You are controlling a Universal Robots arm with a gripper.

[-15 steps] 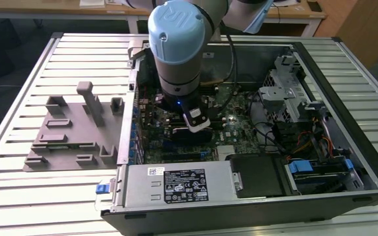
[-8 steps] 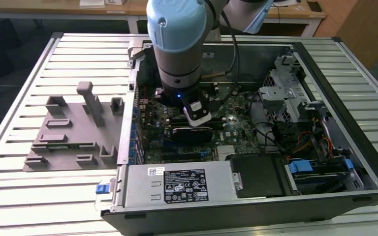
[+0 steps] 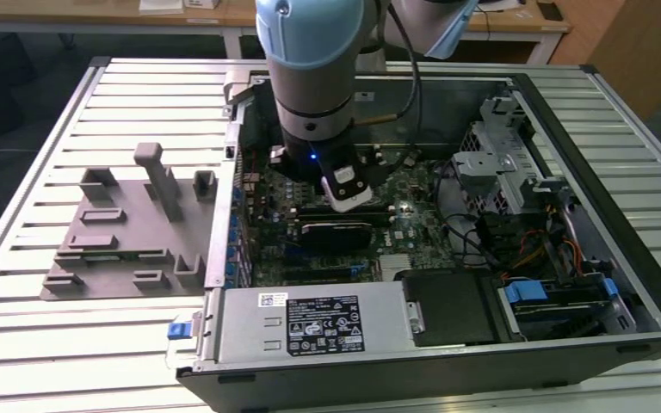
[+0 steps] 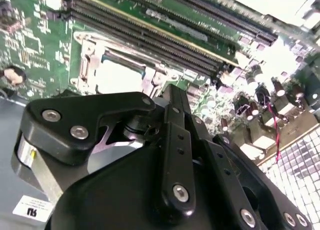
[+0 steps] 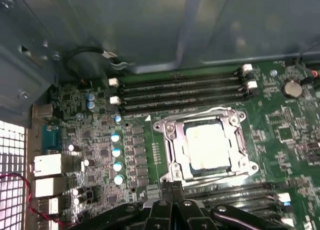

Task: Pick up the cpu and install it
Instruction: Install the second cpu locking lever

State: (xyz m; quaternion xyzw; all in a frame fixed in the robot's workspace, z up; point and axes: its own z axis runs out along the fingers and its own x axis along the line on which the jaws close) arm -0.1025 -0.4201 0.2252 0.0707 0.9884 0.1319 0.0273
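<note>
This is a robotics lab or electronics assembly workshop. A slatted metal worktop (image 3: 32,344) of pale ribbed profiles carries an opened desktop computer case (image 3: 606,215) lying on its side near the worktop's middle, its green motherboard (image 3: 411,194) exposed, with drive bays and bundled cables inside. A pale blue and grey industrial robot arm (image 3: 313,77) reaches down into the case. Beside the case, towards the worktop's edge on the exterior view's left, sits a grey plastic fixture (image 3: 113,249) with upright blocks. Beyond the worktop's far edge stand wooden desks (image 3: 204,13) on a dark floor, an office-like lab room.
</note>
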